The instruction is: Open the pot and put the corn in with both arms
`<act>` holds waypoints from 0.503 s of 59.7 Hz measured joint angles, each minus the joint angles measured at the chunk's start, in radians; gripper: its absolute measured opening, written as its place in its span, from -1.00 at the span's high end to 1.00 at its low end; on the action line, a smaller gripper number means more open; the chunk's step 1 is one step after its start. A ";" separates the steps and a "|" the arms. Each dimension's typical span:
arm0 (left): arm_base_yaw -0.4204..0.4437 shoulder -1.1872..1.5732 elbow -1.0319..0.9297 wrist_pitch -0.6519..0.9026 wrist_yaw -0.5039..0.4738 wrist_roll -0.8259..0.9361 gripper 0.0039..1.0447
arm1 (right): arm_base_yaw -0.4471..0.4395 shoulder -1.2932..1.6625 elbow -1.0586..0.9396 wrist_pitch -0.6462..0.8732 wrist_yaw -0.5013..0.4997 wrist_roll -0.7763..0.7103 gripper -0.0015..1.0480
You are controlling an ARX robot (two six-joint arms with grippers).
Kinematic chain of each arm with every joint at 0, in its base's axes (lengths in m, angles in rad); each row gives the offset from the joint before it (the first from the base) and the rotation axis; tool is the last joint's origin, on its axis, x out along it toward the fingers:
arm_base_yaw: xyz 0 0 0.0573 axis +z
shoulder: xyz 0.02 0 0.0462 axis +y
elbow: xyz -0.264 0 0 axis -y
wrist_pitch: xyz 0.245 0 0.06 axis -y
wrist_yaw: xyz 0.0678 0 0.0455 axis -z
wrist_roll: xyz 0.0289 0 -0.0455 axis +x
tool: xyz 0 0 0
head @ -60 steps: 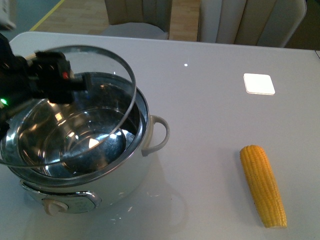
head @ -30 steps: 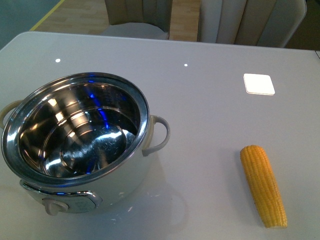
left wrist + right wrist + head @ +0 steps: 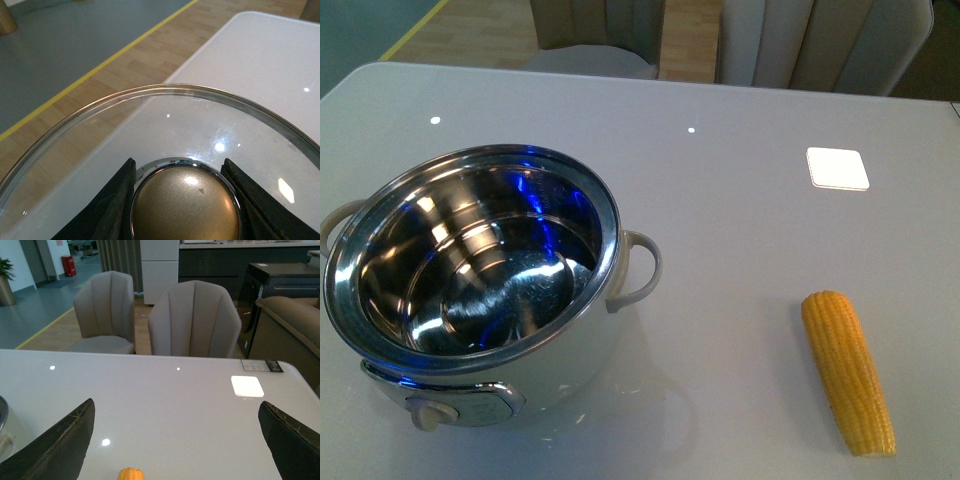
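Status: pot (image 3: 575,360) sits lower left of the front view, uncovered, steel interior empty. Corn (image 3: 847,372) lies flat on the table (image 3: 740,230) at lower right, narrow end toward the bottom edge, well apart from the pot. Neither arm shows in the front view.

Left hand (image 3: 177,162): clamped on the lid (image 3: 165,120), one finger each side of the brass knob (image 3: 185,205). Table corner and floor are visible through the glass. Lid is out of the front view, so its clearance from the pot can't be confirmed.

Right hand (image 3: 176,405): fingers spread wide, holding nothing. One end of the corn (image 3: 130,473) shows at bottom centre of the right wrist view, roughly btwn the fingers.

Step in hand (judgement): setting the lid down on the table by the left hand, then corn pickup by the right hand.
- Grip across the cob at mid-length, not at the taper. It's round and likely to roll or pivot.
- Lift level and clear the pot rim before release. Cob is abt half as long as the pot is wide, so it fits through the mouth easily.
- Keep the lid parked clear of the pot mouth.

Room: open table btwn corn and pot. The pot's loop handle (image 3: 638,268) faces the approach path. White tile (image 3: 838,168) at upper right is no obstruction. Corn is close to the bottom right frame edge; table edge there isn't visible.
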 joint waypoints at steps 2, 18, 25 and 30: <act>-0.001 0.014 0.005 0.000 0.004 0.000 0.15 | 0.000 0.000 0.000 0.000 0.000 0.000 -0.83; -0.028 0.192 0.154 0.001 0.027 -0.020 0.15 | 0.000 0.000 0.000 0.000 0.000 0.000 -0.83; -0.047 0.285 0.264 -0.005 0.049 -0.029 0.15 | 0.000 0.000 0.000 0.000 0.000 0.000 -0.83; -0.060 0.331 0.317 -0.019 0.065 -0.032 0.15 | 0.000 0.000 0.000 0.000 0.000 0.000 -0.83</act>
